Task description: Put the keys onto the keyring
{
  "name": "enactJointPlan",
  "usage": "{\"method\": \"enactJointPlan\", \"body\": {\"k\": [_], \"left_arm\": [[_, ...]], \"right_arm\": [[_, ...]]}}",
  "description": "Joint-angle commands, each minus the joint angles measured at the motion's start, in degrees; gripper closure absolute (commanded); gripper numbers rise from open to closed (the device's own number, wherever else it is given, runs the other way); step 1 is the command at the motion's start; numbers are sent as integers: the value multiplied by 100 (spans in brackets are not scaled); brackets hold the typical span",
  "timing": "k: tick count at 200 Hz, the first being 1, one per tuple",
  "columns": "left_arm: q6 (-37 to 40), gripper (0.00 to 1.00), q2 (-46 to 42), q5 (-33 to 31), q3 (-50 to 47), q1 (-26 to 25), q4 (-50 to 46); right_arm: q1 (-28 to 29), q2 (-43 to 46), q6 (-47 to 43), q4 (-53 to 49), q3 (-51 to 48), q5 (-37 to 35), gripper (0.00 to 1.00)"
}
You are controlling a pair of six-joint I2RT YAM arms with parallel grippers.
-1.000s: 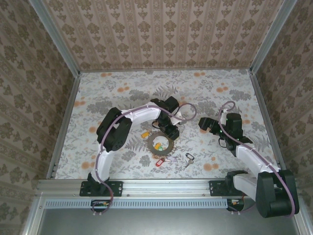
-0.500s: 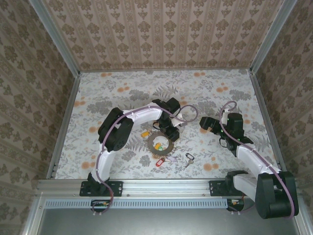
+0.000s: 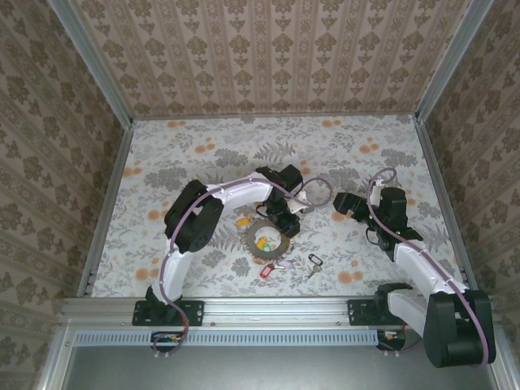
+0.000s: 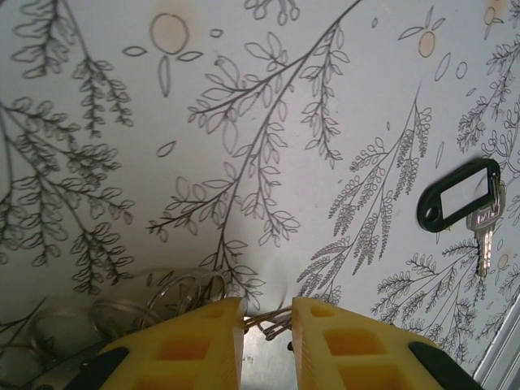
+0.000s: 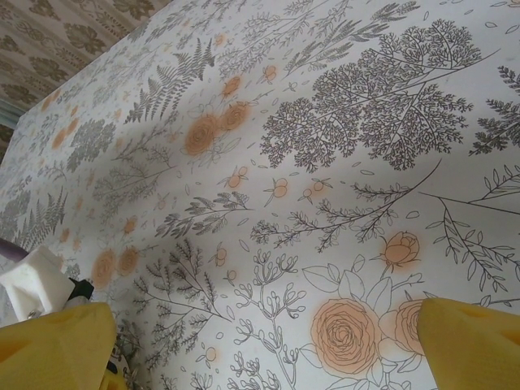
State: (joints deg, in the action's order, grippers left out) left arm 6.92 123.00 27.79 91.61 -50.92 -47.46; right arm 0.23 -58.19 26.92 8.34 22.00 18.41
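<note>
The keyring (image 3: 266,241) is a dark floppy ring lying at mid-table. My left gripper (image 3: 286,226) is down at its far right rim. In the left wrist view the yellow fingers (image 4: 203,341) stand close together, and the keyring's wire loops (image 4: 175,288) bridge the gap of the left gripper (image 4: 268,310). A green-tagged key (image 3: 262,241) lies in the ring's hole. A yellow-tagged key (image 3: 241,220), a red-tagged key (image 3: 266,270) and a black-tagged key (image 3: 315,260) lie around it. The black tag (image 4: 459,195) is also to the right in the left wrist view. My right gripper (image 3: 340,203) (image 5: 260,325) hangs open over bare cloth.
A floral tablecloth (image 3: 203,154) covers the table, with patterned walls on three sides and a metal rail (image 3: 268,307) along the near edge. The left arm's cable (image 3: 313,191) loops between the two grippers.
The left fingers have drawn closer together round the ring's wire, and the left wrist has shifted slightly to the right. The right arm has barely moved.
</note>
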Motion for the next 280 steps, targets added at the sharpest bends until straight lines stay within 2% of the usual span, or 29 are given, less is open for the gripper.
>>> {"method": "enactJointPlan", "body": {"k": [1,58,90,131,194,221,280], "left_arm": [[309,77,24,-56,95,-78,-270],[507,79,-166,-151,57,-188,-531],[510,69,-327,36,-84,-244,-482],[489,64,-695,-37,-444,-339,-381],[643,63,-1357,-283,-1576,-696,150],[701,63,-1306,-231,-1720,-717,390],[863,62,-1308,-539,-1776,-717,394]], "right_arm": [[-45,97,-120,-139,-90,63,3],[-49,148,-110,-146,-118,57,3],[-49,210,-120,-198,-117,63,3],[-49,334,-127,-293,-151,50,3],[-49,457,-64,-363,-270,46,3],[-50,414,-12,-305,-303,81,3],[-49,589,6,-423,-319,48,3]]}}
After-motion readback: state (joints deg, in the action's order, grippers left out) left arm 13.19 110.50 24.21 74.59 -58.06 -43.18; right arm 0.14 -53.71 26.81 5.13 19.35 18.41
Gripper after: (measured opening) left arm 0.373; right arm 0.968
